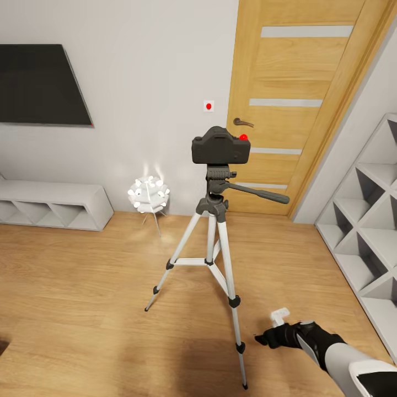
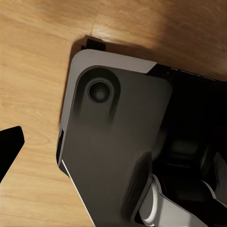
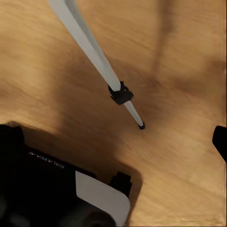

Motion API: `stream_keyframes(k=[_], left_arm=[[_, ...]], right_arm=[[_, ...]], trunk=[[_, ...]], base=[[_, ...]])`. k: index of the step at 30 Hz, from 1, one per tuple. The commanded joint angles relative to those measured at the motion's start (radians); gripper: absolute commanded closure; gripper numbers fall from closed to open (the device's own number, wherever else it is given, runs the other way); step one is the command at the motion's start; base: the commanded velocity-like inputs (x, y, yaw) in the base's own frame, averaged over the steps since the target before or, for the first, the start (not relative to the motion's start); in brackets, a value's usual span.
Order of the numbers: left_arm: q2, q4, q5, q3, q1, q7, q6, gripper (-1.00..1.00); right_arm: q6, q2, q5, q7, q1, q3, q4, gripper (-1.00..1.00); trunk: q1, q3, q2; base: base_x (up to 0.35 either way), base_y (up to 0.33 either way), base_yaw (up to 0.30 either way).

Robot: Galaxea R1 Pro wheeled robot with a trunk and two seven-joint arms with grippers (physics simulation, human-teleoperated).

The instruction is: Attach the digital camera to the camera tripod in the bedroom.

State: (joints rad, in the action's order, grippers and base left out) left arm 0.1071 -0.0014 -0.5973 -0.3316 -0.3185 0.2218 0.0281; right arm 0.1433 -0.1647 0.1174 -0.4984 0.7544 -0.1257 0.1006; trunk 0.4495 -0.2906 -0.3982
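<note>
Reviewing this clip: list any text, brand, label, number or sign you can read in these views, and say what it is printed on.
Pale lettering on the robot's black base, right wrist view: a short line of capitals, too small and blurred to read with certainty.
Wall plate beside the door: a red dot, no text.
Digital camera on the camera tripod: a red dot, no readable brand.
Nothing else legible.

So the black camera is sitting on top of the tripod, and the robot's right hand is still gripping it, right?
Not quite. The camera does sit on top of the tripod, but the right gripper is not gripping it: the head view shows it down low near the floor, well apart from the camera.
</note>
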Motion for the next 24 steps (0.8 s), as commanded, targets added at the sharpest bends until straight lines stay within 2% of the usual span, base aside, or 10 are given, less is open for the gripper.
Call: stream_keyframes(k=[1,7,14,19,24], left_arm=[[0.000,0.000,-0.010,-0.008,-0.001,0.004,0.003,-1.00],[-0.001,-0.001,-0.008,-0.009,0.000,0.004,-0.019,-1.00],[-0.002,-0.002,-0.008,-0.009,0.000,0.004,-0.073,-1.00],[-0.007,-0.001,-0.007,-0.009,-0.001,0.004,-0.082,-1.00],[-0.010,0.000,-0.006,-0.009,0.007,0.004,-0.083,-1.00]], right_arm=[[0.004,-0.002,0.004,0.009,0.000,-0.003,-0.013,-1.00],[-0.002,-0.008,-0.002,0.093,0.001,-0.001,-0.096,-1.00],[-0.006,-0.010,-0.022,0.203,-0.006,0.002,-0.127,-1.00],[-0.007,-0.009,-0.065,0.261,-0.052,0.004,-0.133,-1.00],[-0.019,-0.008,-0.134,0.286,-0.129,0.004,-0.134,-1.00]], trunk=[[0.000,-0.002,-0.002],[0.000,-0.002,-0.002],[0.000,-0.002,-0.002],[0.000,-0.002,-0.002],[0.000,-0.002,-0.002]], base=[[0.000,0.000,0.000],[0.000,0.000,0.000],[0.000,0.000,0.000],[0.000,0.000,0.000],[0.000,0.000,0.000]])
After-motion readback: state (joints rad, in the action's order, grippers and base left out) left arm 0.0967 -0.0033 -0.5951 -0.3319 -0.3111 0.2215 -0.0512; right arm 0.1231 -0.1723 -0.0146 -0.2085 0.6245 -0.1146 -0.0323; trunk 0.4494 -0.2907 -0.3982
